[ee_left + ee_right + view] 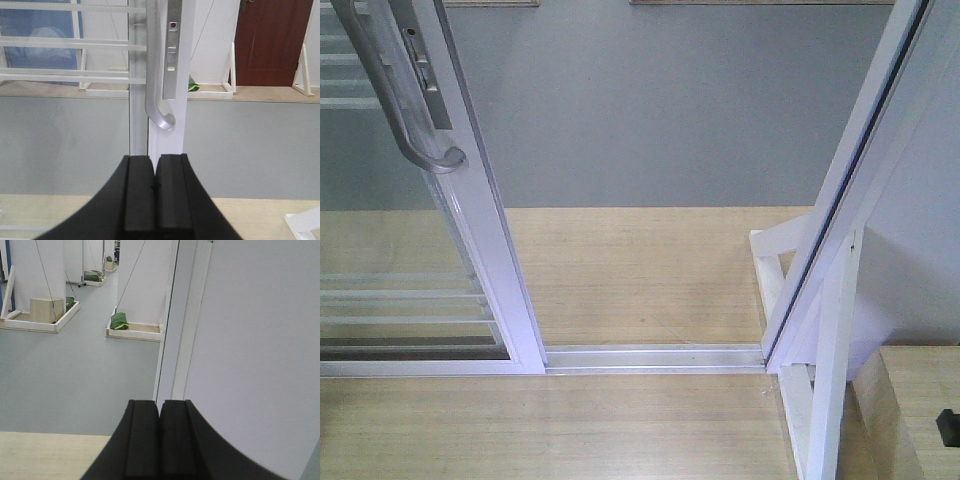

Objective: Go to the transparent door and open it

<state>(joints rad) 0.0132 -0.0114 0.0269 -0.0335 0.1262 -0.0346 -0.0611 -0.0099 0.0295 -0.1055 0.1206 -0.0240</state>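
Observation:
The transparent door [492, 250] stands at the left of the front view, slid aside, with thin white bars across its glass and a curved grey pull handle [420, 140] on its white stile. A gap lies between it and the right jamb [840, 190]. In the left wrist view my left gripper [155, 162] is shut with nothing in it, just in front of the door's stile [167, 142] and below the handle's [157, 107] lower end. Apart from the door, my right gripper [160, 407] is shut and empty, facing the jamb [167, 340]. Neither gripper shows in the front view.
A metal floor track [655, 357] runs across the wooden threshold. A white wooden brace [825, 340] and a wooden box [920, 400] stand at the right. Grey floor [660, 110] lies beyond. A white wall panel [260, 340] fills the right. Green bags [119, 321] rest on partition bases.

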